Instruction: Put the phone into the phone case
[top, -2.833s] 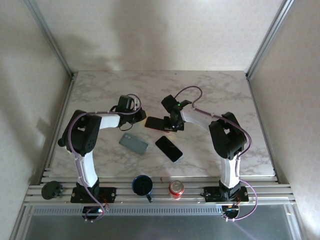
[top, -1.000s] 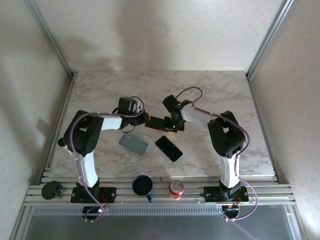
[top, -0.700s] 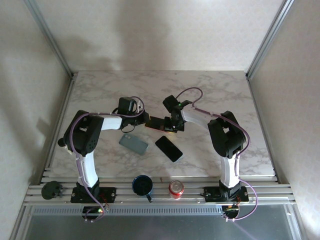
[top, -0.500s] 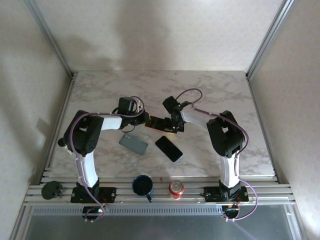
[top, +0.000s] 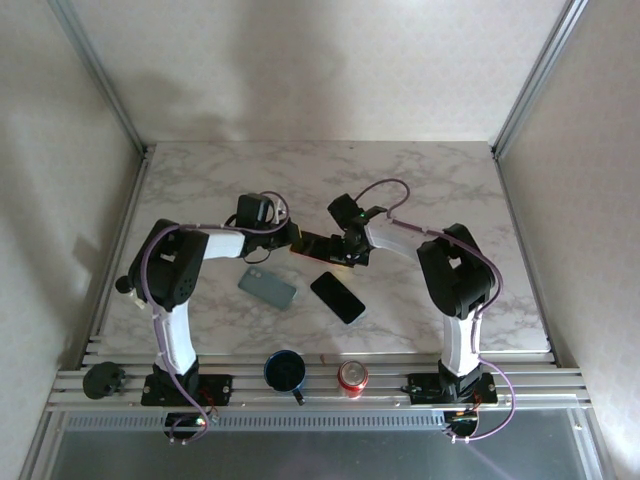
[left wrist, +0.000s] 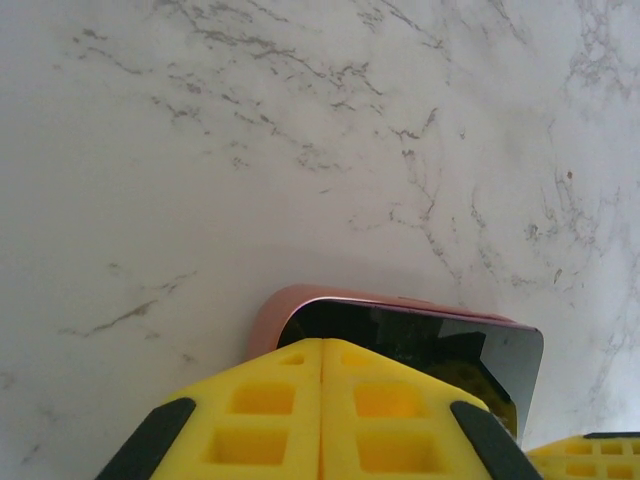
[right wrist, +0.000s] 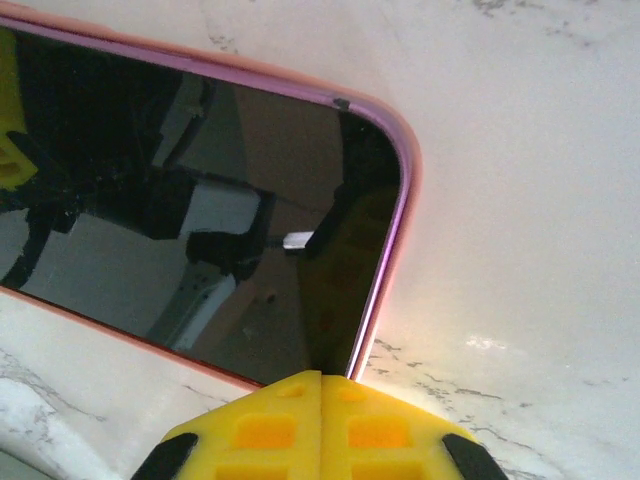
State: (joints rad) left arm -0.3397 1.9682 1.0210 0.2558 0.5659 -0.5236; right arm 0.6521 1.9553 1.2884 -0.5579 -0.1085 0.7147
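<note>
A black-screened phone (top: 322,244) lies inside the pink phone case (top: 299,251) on the marble table, between my two arms. In the left wrist view the case's rounded corner (left wrist: 283,305) and the dark screen (left wrist: 430,340) sit just beyond my left gripper (left wrist: 322,345). That gripper is shut, its tips over the phone's left end. My right gripper (right wrist: 322,378) is also shut, its tips at the phone's right end, beside the case rim (right wrist: 405,190). The glossy screen (right wrist: 200,210) reflects the arm. Nothing is held between either pair of fingers.
A second black phone (top: 337,297) and a grey-blue phone-shaped slab (top: 267,287) lie nearer the arm bases. A dark blue mug (top: 285,371) and a red can (top: 352,377) stand at the table's front edge. A black round part (top: 100,380) sits at front left.
Since the oldest frame my left gripper has edged right onto the case's left end. Over the last second both arms and the phone have barely moved.
</note>
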